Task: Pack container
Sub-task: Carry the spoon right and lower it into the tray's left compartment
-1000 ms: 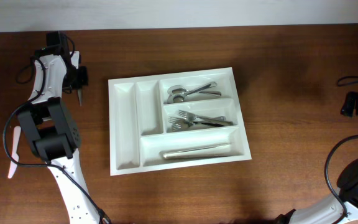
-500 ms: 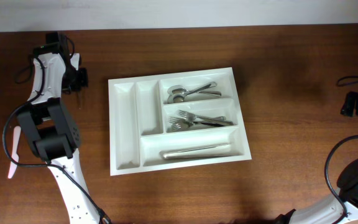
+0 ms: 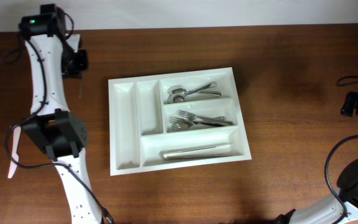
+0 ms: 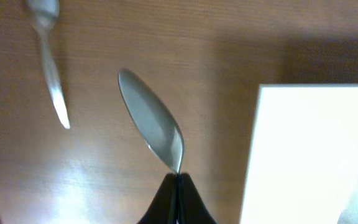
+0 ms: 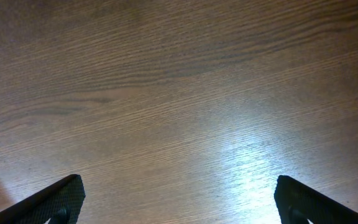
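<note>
The container sits mid-way across the worktop, its three wide compartments already holding cutlery and both narrow ones bare. The left gripper pinches a utensil near the far-left corner. The right gripper hangs open, empty.

Left arm: white links, black joints, cables; black hand.

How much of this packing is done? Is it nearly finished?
It looks well along. The container already holds spoons, forks and what look like knives in its three wide compartments; the two narrow ones look empty. In hand: the left hand is shut on a silver utensil beside the container. Left: placing it, and at least one more utensil lies on the table.
</note>
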Robot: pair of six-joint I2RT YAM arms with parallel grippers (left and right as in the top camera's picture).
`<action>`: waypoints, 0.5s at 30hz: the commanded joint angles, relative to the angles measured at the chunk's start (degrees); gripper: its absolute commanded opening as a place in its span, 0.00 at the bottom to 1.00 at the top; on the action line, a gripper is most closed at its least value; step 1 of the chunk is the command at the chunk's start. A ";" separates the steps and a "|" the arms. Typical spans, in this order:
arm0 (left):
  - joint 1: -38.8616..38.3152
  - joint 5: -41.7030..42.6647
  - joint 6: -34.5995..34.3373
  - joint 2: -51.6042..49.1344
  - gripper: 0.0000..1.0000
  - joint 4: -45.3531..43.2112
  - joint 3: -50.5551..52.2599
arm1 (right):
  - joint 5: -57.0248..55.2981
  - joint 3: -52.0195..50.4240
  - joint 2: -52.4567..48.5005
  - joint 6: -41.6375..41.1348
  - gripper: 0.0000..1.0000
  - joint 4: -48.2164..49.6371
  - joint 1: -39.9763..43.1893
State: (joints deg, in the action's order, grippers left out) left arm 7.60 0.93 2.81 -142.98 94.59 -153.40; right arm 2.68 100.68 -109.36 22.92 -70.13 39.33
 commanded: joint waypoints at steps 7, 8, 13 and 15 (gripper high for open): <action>-6.01 7.58 -4.61 3.52 0.02 2.14 -3.61 | 0.31 -0.20 0.15 -0.04 0.99 0.15 0.07; -6.69 7.89 -4.61 4.15 0.02 2.12 -3.45 | 0.31 -0.20 0.15 -0.04 0.98 0.15 0.07; -9.07 6.78 -4.55 8.28 0.02 2.12 1.46 | 0.31 -0.20 0.15 -0.04 0.99 0.15 0.07; -9.51 6.75 -4.55 10.99 0.02 2.14 6.58 | 0.28 -0.20 0.15 -0.04 0.99 0.15 0.07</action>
State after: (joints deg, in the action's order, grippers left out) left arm -1.58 6.83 -1.04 -137.75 96.47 -151.41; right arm 2.68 100.68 -109.34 22.90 -70.13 39.33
